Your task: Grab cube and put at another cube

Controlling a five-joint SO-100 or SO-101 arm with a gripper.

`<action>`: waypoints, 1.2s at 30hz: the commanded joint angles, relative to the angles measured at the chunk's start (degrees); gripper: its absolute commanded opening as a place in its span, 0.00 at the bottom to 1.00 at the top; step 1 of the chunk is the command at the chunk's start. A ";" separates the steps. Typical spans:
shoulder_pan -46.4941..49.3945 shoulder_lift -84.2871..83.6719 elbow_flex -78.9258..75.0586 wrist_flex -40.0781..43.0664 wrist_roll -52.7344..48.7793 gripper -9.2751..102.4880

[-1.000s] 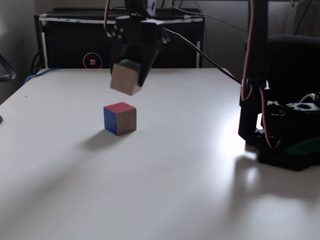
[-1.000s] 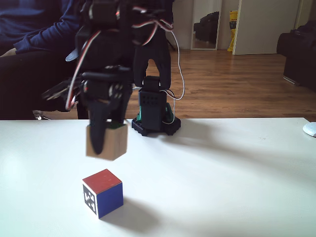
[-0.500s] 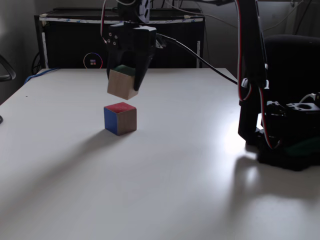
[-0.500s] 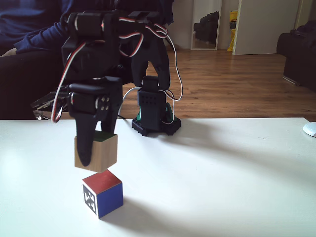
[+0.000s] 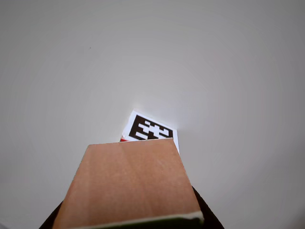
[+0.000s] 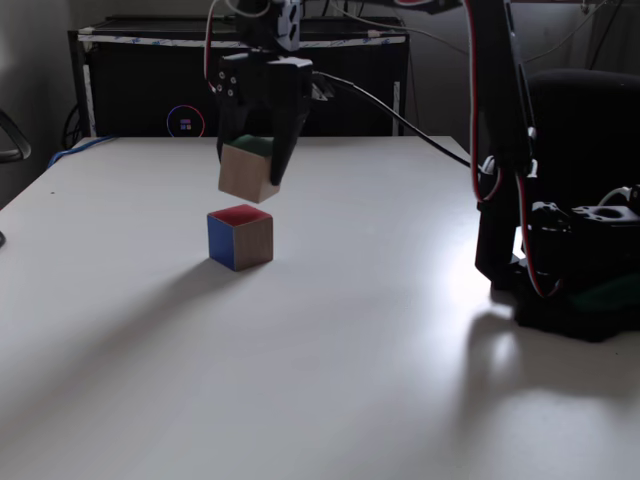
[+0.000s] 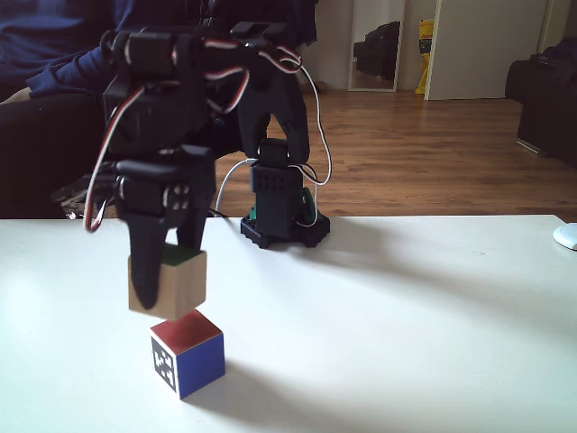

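Note:
My gripper [image 6: 252, 175] [image 7: 167, 293] is shut on the wooden cube [image 6: 247, 171] [image 7: 169, 283], whose green face points up. It hangs tilted in the air just above the other cube [image 6: 240, 237] [image 7: 187, 353], which rests on the white table with a red top, a blue side and a black-and-white marker face. In the other view the held cube [image 5: 128, 183] fills the lower middle, and the marker face of the resting cube [image 5: 150, 130] peeks out beyond it. A small gap separates the two cubes in both fixed views.
The arm's black base [image 6: 575, 290] [image 7: 281, 216] stands on the table [image 6: 330, 360]. A black cabinet [image 6: 150, 90] sits behind the table's far edge. A person in dark blue [image 7: 54, 54] sits behind the table in a fixed view. A white object [image 7: 566, 236] lies at the table's right edge.
The gripper carried the wooden cube slightly across and lower, staying nearly straight above the red-topped cube. The resting cube has not moved.

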 commanded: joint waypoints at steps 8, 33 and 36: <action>1.23 -1.93 -4.31 -0.26 -0.44 0.14; -4.57 -4.04 -5.89 1.41 4.31 0.14; -4.57 -4.13 -5.89 1.23 4.13 0.14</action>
